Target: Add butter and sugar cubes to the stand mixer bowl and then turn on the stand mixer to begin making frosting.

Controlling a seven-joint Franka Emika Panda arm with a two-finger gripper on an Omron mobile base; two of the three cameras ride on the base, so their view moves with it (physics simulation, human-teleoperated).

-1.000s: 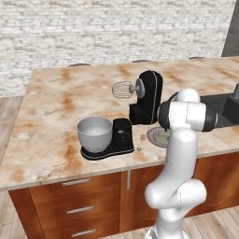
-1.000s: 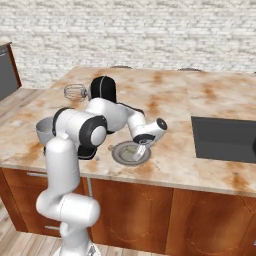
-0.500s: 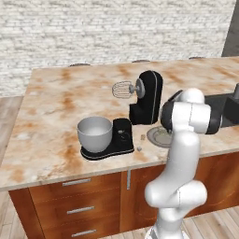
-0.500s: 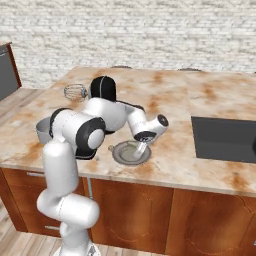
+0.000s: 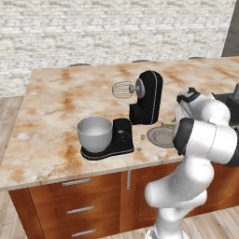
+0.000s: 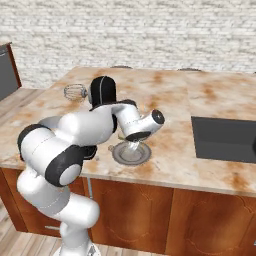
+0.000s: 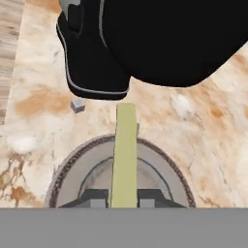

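The butter [image 7: 124,155] is a pale yellow stick held above the flat grey plate [image 7: 63,174]. My gripper [image 7: 123,198] is shut on its near end, one fingertip on each side. From the right base view the gripper [image 6: 133,145] points down onto the plate [image 6: 131,155]. A small sugar cube [image 7: 77,105] lies on the counter by the mixer's base. The black stand mixer [image 5: 147,95] has its head tilted up and its whisk [image 5: 122,89] raised. The silver stand mixer bowl [image 5: 94,133] sits on the mixer's base, left of the plate [image 5: 160,137]. Two sugar cubes [image 5: 142,137] lie between base and plate.
A dark rectangular inset [image 6: 225,139] is set in the marble counter to the right of the plate. The counter's front edge [image 5: 93,170] runs just below the mixer base, with wooden drawers beneath. A brick wall stands behind.
The jaws have closed from wide open onto the butter stick. The arm has clearly moved and the plate and mixer stay where they were.
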